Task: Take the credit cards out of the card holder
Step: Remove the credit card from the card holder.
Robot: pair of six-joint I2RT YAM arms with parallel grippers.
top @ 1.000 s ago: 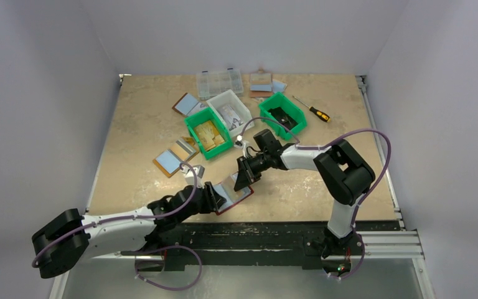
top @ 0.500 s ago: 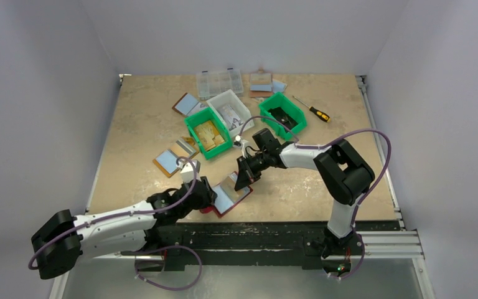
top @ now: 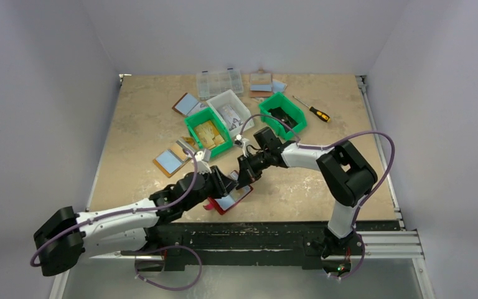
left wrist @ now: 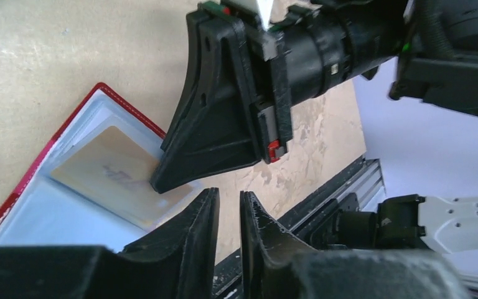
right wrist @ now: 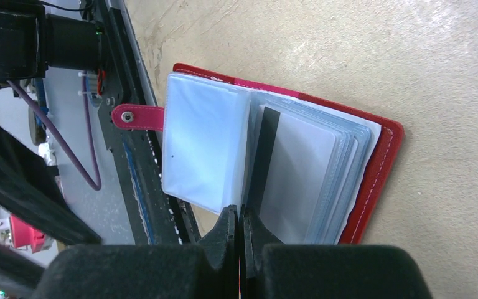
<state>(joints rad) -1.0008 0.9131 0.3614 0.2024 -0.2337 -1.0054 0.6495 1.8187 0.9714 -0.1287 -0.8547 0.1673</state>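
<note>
Working a card out of its sleeve looks like the step in hand; none appears to be out yet. The holder lies open on the desk near its front edge, both arms meeting over it, red tab pointing toward the bases. The card with the dark stripe sits in the top sleeve of the right-hand stack.

The right end effector has its jaws pressed together, tip down at the near edge of that card, beside the fold. Whether it has nipped the card edge or only presses on it, I cannot tell. The left end effector is a narrow slit apart and holds nothing; it hangs just beside the right one, over the holder's edge, contact unclear.

Next, I judge, the right tip must catch the card edge alone, not the clear sleeve, and draw it along the opening. The left one should pin the holder so it does not slide or lift.
</note>
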